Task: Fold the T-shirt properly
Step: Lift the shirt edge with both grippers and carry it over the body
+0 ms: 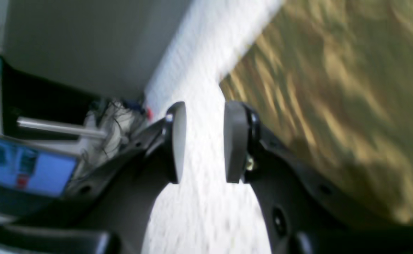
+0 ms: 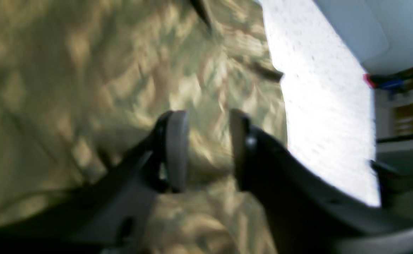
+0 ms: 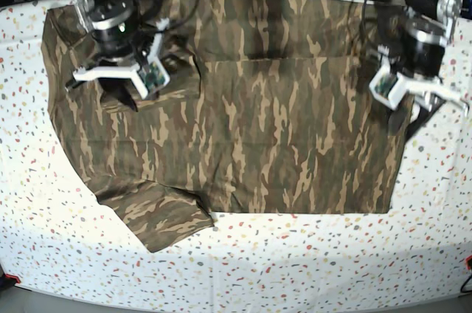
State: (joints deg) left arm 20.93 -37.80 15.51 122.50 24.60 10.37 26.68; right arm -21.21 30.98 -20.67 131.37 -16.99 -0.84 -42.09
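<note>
Camouflage cloth covers most of the speckled bench (image 3: 310, 254): the T-shirt (image 3: 280, 128) lies spread, one sleeve at seven o'clock, a fold line across its upper part. We see our left gripper (image 1: 201, 141) released, jaws apart over bare bench just beside the shirt's three o'clock edge, holding nothing. Our right gripper (image 2: 206, 151) hangs parted over the cloth at ten o'clock, empty (both wrist views are blurred). We risk pinching two layers there, dragging the fold askew.
</note>
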